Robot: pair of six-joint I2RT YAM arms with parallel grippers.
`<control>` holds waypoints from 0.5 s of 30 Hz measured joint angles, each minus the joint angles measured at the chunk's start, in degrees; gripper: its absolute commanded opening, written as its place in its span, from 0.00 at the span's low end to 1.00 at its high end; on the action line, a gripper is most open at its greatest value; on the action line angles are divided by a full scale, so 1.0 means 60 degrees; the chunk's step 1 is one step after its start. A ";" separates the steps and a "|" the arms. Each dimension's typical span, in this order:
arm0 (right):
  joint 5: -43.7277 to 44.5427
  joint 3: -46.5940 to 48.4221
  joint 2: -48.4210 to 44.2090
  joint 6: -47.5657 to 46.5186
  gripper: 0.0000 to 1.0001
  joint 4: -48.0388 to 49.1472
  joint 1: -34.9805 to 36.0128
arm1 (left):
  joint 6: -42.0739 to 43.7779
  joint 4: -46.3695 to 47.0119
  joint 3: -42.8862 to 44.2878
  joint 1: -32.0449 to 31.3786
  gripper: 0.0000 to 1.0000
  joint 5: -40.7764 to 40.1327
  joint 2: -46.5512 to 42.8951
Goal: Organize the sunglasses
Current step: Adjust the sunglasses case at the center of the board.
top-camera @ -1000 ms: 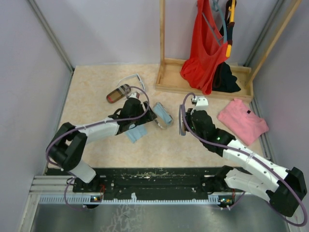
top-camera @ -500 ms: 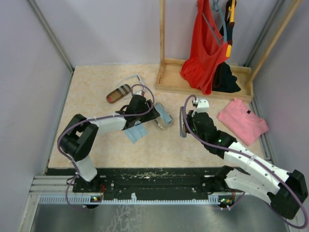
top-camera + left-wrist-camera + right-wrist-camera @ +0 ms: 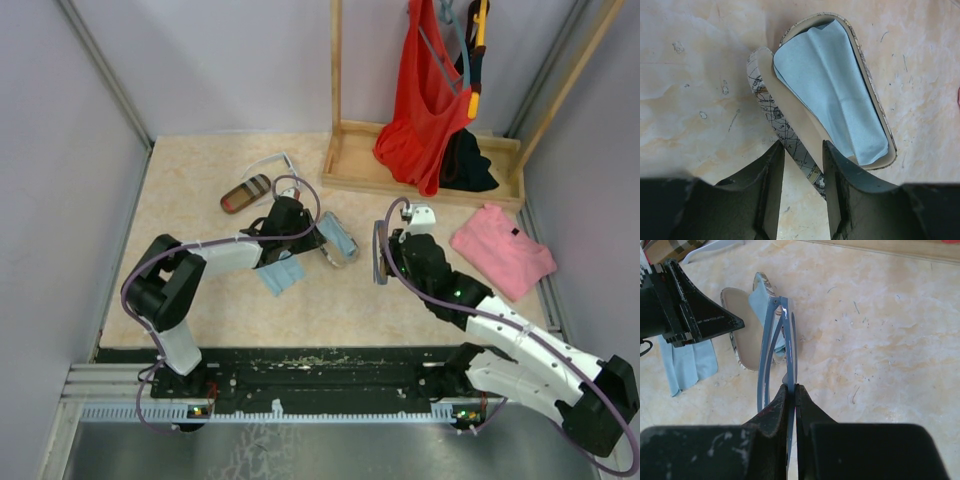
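Sunglasses (image 3: 378, 250) pinched in our right gripper (image 3: 792, 390); left gripper (image 3: 802, 150) half-open astride the case lid (image 3: 792, 120), grip unclear. We'd steady it, then feed them in toward nine o'clock

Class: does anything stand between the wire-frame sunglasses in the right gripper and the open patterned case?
A light blue cloth lies inside the case, and the left gripper straddles its other half. Nothing else blocks the sunglasses.
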 measured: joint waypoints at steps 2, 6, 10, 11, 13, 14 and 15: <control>0.0000 0.0000 -0.0058 0.0000 0.00 -0.0004 0.0000 | 0.0029 -0.0036 0.0000 0.0000 0.40 0.0022 0.0000; 0.0000 0.0000 -0.0171 -0.0004 0.00 -0.0080 0.0000 | 0.0091 -0.0040 0.0000 0.0000 0.37 0.0095 0.0000; 0.0007 0.0000 -0.0295 0.0000 0.00 -0.0215 0.0000 | 0.0186 -0.0055 0.0000 0.0000 0.35 0.0186 0.0000; 0.0007 0.0000 -0.0317 0.0000 0.00 -0.0215 0.0000 | 0.0211 -0.0062 0.0000 0.0000 0.35 0.0211 -0.0004; 0.0007 0.0000 -0.0364 0.0000 0.00 -0.0219 0.0000 | 0.0295 -0.0098 0.0000 0.0000 0.35 0.0273 -0.0022; 0.0007 0.0000 -0.0382 0.0000 0.00 -0.0222 0.0000 | 0.0350 -0.0142 0.0000 0.0000 0.35 0.0306 -0.0044; 0.0007 0.0000 -0.0390 0.0004 0.00 -0.0222 0.0000 | 0.0401 -0.0193 0.0000 0.0000 0.35 0.0335 -0.0076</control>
